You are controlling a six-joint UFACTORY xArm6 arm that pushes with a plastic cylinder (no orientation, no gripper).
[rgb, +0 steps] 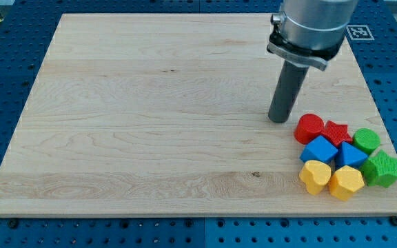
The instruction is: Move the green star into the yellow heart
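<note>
The green star point(382, 169) lies at the right end of a tight cluster of blocks near the board's lower right corner. The yellow heart point(315, 176) lies at the cluster's lower left, with a yellow hexagon point(347, 182) between it and the green star. My tip point(278, 119) rests on the board to the upper left of the cluster, just left of a red cylinder point(309, 128) and apart from it. The tip is well away from the green star.
The cluster also holds a red star point(337, 131), a green round block point(366, 140), a blue cube point(320, 149) and another blue block point(351, 155). The wooden board point(150, 124) lies on a blue pegboard table; its right edge runs close to the green blocks.
</note>
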